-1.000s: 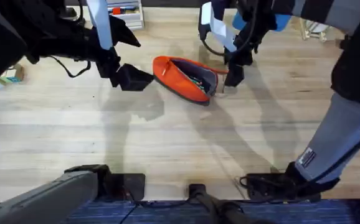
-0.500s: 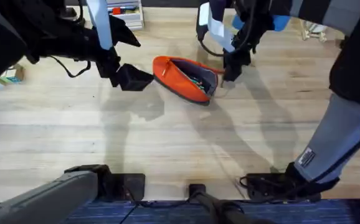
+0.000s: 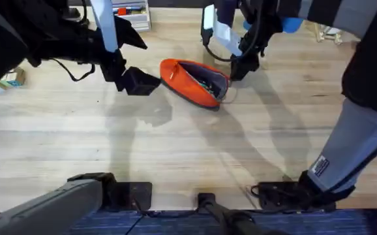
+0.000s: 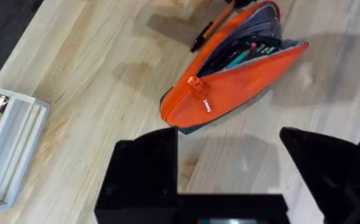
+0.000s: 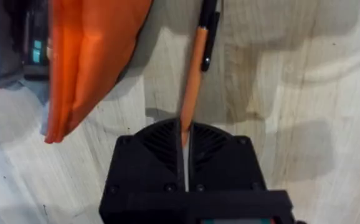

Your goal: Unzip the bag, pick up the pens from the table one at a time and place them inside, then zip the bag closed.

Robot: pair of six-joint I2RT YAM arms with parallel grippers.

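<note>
1. My right pincer (image 5: 185, 140) is clamped on an orange pen (image 5: 194, 68). The barrel runs straight out from between my fingers, its black clipped end pointing away from me.

2. From that pen, the bag (image 3: 195, 81) lies just to one side, toward the middle of the desk (image 3: 175, 150). In my right wrist view its orange wall sits close alongside the pen, nearly parallel to it, and I cannot tell whether they touch.

3. I judge the coming move turns on this: the pen's long axis already runs roughly along the bag's, so it needs carrying sideways over the open mouth, then a drop.

4. My right arm is the nearer one. My left pincer (image 4: 230, 168) stands open just off the bag's other end, holding nothing.

5. The bag rests a little beyond the middle of the desk. It is orange with a grey lining, unzipped along most of its length, and several pens (image 4: 242, 51) already lie inside.
</note>
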